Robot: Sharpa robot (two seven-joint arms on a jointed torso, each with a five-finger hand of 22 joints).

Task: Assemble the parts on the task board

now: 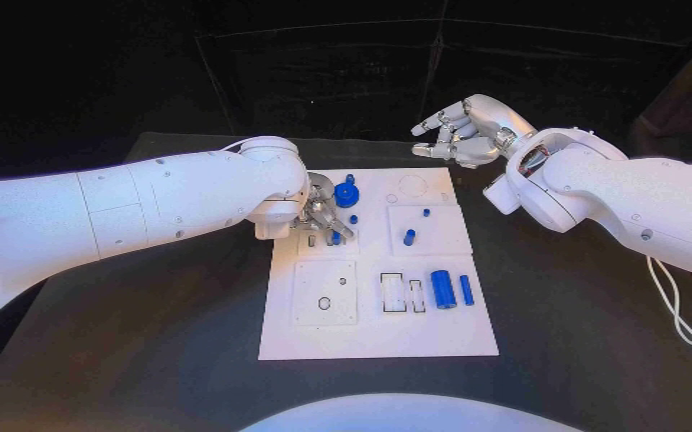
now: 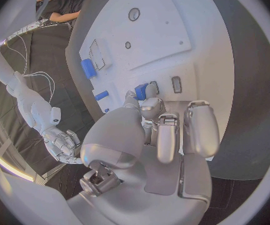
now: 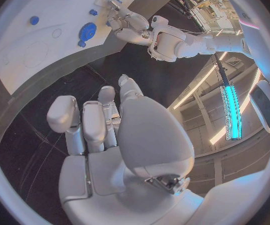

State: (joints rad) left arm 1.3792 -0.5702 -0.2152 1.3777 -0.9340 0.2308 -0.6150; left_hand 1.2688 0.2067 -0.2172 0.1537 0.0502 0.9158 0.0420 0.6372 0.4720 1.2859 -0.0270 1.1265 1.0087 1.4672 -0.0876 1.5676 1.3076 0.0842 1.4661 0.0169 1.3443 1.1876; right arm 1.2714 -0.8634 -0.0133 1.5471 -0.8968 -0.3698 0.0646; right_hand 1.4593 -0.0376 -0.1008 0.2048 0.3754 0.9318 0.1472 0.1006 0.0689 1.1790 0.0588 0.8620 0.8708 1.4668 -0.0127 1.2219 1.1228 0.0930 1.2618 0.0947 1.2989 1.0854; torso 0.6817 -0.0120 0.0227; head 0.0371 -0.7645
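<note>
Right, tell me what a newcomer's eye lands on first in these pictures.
First, the white task board in the middle of the black table, dotted with small blue parts. Next, the left hand held above the board's upper left area, its fingers closing over a blue part. The right hand hangs beyond the board's far right corner, holding nothing.

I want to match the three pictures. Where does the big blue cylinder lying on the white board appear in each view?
Head view: big blue cylinder lies on the task board, low on its right side, beside a thinner blue piece.
Left wrist view: it lies near the board's edge, beyond the left hand.
Right wrist view: I cannot find it.
Shared landmark: the white task board.
</note>
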